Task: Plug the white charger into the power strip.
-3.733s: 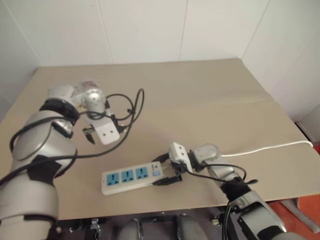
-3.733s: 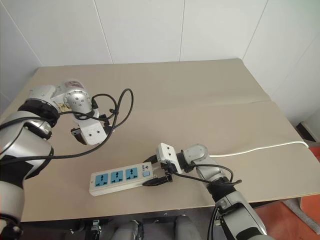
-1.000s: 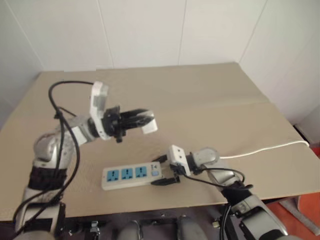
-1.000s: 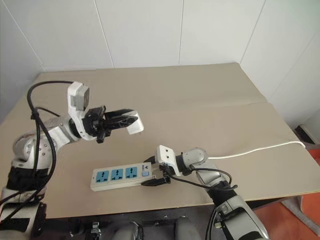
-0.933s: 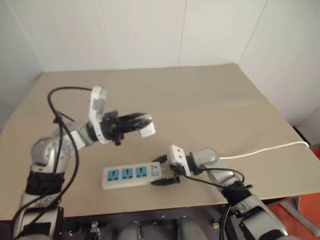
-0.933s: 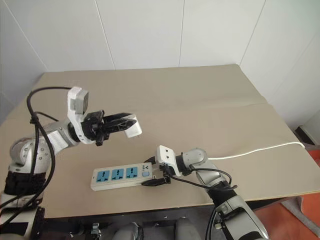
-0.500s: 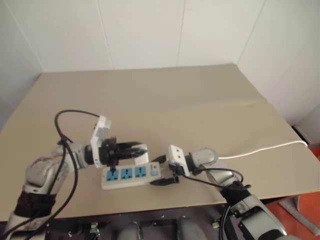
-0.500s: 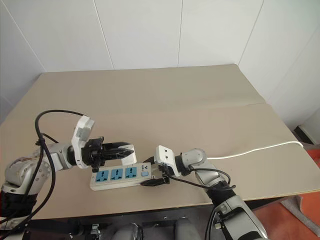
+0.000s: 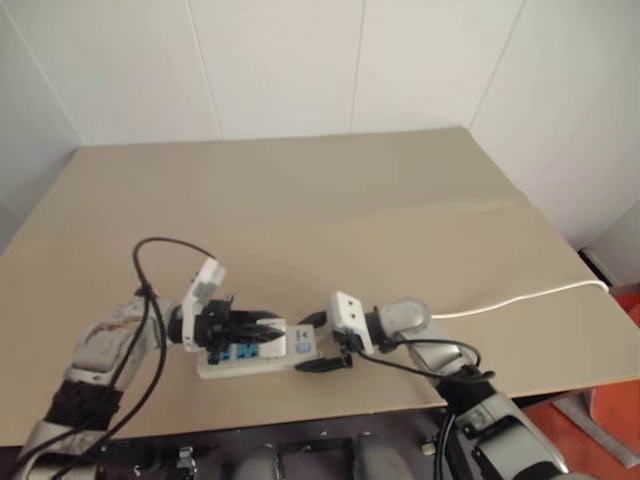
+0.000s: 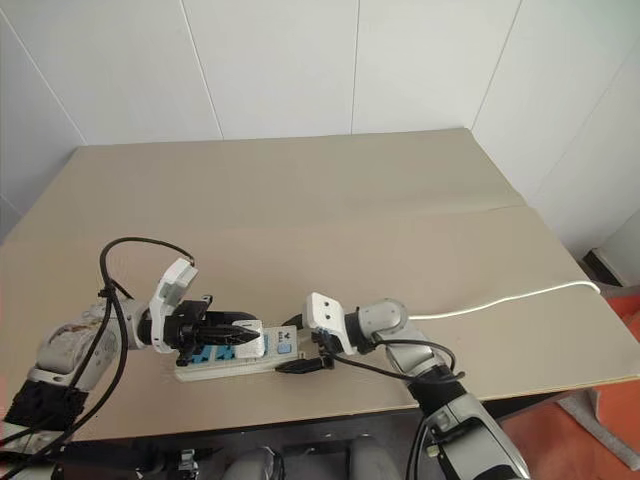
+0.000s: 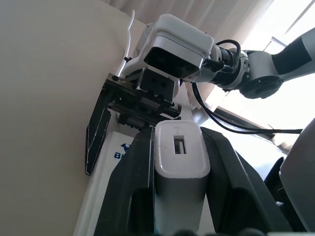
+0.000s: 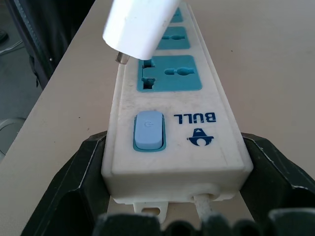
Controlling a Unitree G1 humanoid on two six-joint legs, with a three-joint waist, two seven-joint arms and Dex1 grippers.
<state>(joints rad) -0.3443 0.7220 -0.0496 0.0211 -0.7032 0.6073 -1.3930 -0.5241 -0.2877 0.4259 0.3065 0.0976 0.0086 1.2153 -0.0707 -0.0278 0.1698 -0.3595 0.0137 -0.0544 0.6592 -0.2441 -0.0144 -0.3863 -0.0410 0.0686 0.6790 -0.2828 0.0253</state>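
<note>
White, hard plastic charger block (image 11: pixel 180 160), light and slick, sits pinched in the left gripper (image 11: pixel 178 162); the right gripper (image 12: pixel 172 194) straddles the power strip's (image 12: pixel 170 132) switch end.

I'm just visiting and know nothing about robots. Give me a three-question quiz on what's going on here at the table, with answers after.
1. True or false: the charger is fully seated in a socket of the power strip.
2. Which gripper holds the charger: A) left gripper, B) right gripper, C) neither?
3. Fill in: the right gripper's fingers sit on either side of the strip's ____ end.

Key
1. False: it hangs just above the strip, a metal prong still showing.
2. A: the left gripper's fingers are shut on it.
3. The switch end, where the cord leaves.
</note>
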